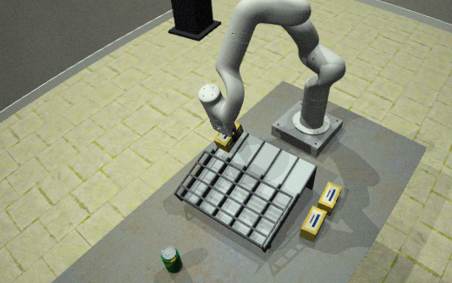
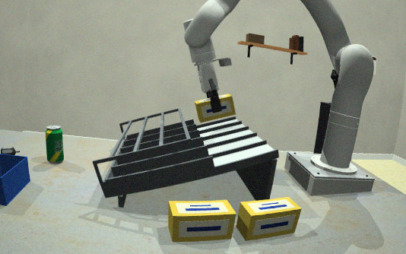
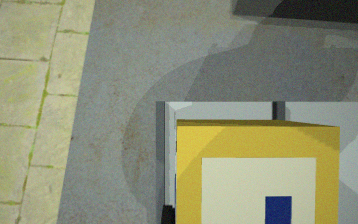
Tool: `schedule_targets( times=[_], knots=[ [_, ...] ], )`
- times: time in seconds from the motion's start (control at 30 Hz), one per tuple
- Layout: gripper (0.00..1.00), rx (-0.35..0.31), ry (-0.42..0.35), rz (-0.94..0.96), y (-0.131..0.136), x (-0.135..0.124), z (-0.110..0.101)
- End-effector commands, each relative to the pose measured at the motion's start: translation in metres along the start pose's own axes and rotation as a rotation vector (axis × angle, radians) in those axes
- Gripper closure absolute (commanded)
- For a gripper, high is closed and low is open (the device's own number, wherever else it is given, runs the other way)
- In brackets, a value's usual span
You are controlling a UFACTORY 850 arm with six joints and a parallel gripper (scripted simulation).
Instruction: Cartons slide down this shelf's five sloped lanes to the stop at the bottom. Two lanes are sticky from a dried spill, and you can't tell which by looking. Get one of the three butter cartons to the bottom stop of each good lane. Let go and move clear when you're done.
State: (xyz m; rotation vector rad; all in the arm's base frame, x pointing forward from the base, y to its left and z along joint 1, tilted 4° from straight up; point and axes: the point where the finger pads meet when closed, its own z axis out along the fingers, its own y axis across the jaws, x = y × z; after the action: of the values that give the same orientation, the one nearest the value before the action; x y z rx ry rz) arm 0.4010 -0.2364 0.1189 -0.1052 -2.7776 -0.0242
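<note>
Above the table (image 1: 124, 254) (image 2: 73, 213) (image 3: 116, 65), bending with the pale arm (image 1: 229, 51) (image 2: 206, 30). Over the sloped shelf's (image 1: 261, 180) (image 2: 160, 180) (image 3: 278, 110) upper end, at the side away from two loose cartons, gripping a tilted butter carton (image 1: 223, 143) (image 2: 203, 112) (image 3: 221, 142) in the gripper (image 1: 232, 135) (image 2: 215, 110) (image 3: 253, 220); can't tell whether touching the lane. Lying beside the shelf: one carton (image 1: 313, 224) (image 2: 201, 220), near another (image 1: 330, 196) (image 2: 270, 218). Standing apart: a green can (image 1: 172, 259) (image 2: 55, 144).

Looks like a robotics lab or workshop: a robot arm (image 1: 234, 38) (image 2: 343, 99) bolted to a grey worktop (image 1: 145, 237) (image 2: 73, 228) (image 3: 116, 60), a sloped test rack (image 1: 307, 180) (image 2: 160, 180) beneath the gripper (image 1: 231, 135) (image 2: 214, 102), plain walls, paved floor (image 1: 81, 106) (image 2: 396, 176) (image 3: 16, 90).
</note>
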Motion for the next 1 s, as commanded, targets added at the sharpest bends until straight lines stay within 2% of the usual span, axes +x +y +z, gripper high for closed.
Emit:
schedule_targets(
  times=[0.0, 0.97],
  knots=[
    [1.0, 0.002, -0.004, 0.001, -0.0008, -0.0015, 0.003],
    [1.0, 0.002, -0.005, 0.001, -0.0012, -0.0014, 0.0055]
  ],
)
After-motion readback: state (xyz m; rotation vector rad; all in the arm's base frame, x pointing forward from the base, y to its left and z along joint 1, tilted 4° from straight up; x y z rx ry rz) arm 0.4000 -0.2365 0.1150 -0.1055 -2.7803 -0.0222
